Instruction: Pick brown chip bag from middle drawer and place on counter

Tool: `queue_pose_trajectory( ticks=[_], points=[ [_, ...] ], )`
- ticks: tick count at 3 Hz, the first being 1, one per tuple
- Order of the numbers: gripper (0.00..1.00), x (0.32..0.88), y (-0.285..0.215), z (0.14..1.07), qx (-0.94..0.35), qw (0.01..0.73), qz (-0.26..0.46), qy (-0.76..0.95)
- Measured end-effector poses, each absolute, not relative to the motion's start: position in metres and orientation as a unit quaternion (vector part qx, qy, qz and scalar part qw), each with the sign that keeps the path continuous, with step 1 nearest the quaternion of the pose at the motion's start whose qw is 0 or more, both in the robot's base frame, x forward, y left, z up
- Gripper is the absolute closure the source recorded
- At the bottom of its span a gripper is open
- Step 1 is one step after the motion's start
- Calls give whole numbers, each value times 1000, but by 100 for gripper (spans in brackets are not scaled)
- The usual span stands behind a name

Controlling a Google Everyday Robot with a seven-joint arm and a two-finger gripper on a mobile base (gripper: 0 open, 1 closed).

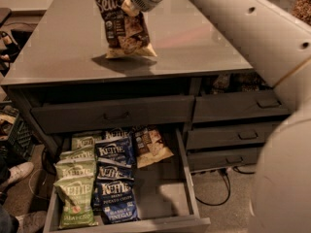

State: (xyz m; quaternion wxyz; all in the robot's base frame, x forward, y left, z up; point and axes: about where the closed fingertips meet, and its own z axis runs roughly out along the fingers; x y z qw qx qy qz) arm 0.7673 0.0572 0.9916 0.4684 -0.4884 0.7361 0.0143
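My gripper (130, 5) is at the top of the camera view, above the counter (209, 42). It is shut on the brown chip bag (122, 25), dark with white "Sea Salt" lettering. The bag hangs upright with its bottom edge just over the glossy grey top and its shadow right beneath. The middle drawer (190, 183) stands pulled open below. It holds blue Kettle bags (114, 178), green Kettle bags (75, 198) and a second brown bag (150, 147) at its back.
My pale arm (252, 38) crosses the upper right and fills the right edge. Shut narrower drawers (243, 108) sit to the right of the open one. A black crate (14, 130) and a person's shoes (17, 171) are on the floor at left.
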Motion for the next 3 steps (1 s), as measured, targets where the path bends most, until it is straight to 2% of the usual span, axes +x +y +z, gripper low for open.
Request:
queue_pose_trajectory(
  ticks=[1,2,3],
  points=[
    [100,772,66,961,-496,449,31,742],
    [83,773,67,959,-496,448,32,743],
    [59,773,67,959,-496,448,32,743]
  ],
)
